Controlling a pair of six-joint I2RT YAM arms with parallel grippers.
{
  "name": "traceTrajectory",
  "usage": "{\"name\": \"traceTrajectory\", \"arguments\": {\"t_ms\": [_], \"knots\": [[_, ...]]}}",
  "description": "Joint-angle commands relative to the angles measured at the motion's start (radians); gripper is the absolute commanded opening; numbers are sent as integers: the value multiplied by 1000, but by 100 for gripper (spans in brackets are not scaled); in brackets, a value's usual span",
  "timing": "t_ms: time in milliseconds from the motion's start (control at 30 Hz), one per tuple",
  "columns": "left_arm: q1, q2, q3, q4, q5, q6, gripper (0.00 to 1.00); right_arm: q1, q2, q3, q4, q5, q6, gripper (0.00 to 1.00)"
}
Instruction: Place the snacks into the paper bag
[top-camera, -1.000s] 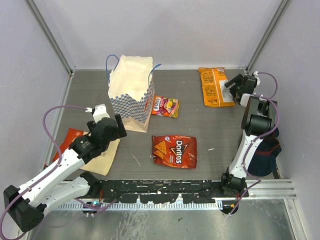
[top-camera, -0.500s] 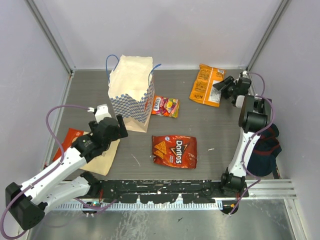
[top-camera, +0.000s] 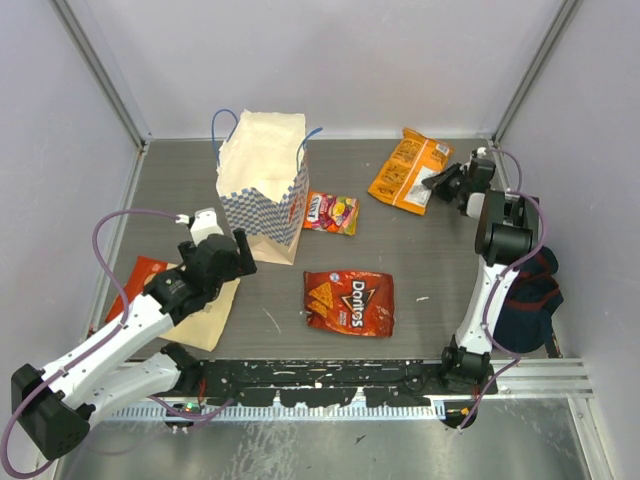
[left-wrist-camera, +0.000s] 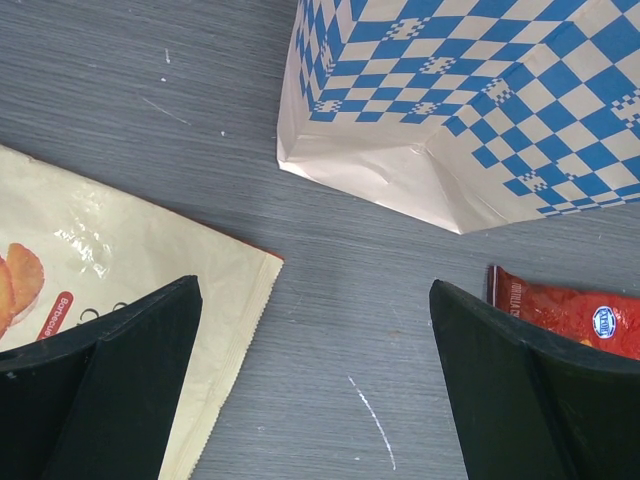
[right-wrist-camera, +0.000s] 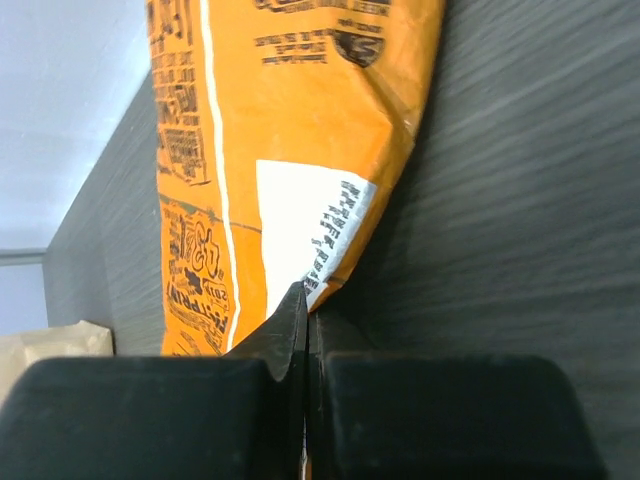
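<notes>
lab rig: white walls (top-camera: 350, 60), alu frame (top-camera: 100, 68)

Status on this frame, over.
Right gripper shut on orange pack, at its edge. Left gripper open, empty, beside paper bag. Doritos bag, candy pack not yet bagged.

Tan paper bag (top-camera: 262, 185) with a blue-and-white checked band and blue cord handles, on a dark grey surface (top-camera: 430, 250) with a red chip bag (top-camera: 349, 301), pink-and-yellow candy pack (top-camera: 331, 212), orange packet (top-camera: 403, 172) with white label and black print, and cream packet (top-camera: 214, 315).
</notes>
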Motion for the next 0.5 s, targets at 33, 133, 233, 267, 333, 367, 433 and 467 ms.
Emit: {"name": "traceTrajectory", "arguments": {"t_ms": [33,133,233,267,333,367,433,467], "knots": [[-3,-16,19,43,-12,-7,98,72,-230,-44,-21,70,-50,1],[-3,-39,25,30,-39,-8,98,127,-347,-36,-100,167,-123,1],[-3,-74,24,23,-51,-10,98,171,-464,-21,-166,247,-177,1],[-2,-84,26,18,-54,-13,98,179,-496,-20,-178,262,-178,1],[-2,-104,29,0,-66,-23,98,192,-552,-13,-205,284,-175,1],[-2,-115,30,-10,-71,-28,98,201,-578,-9,-221,300,-176,0],[-2,-137,29,-28,-78,-35,98,223,-642,1,-273,345,-189,1],[-2,-146,29,-33,-81,-36,98,238,-672,6,-295,368,-197,1]]}}
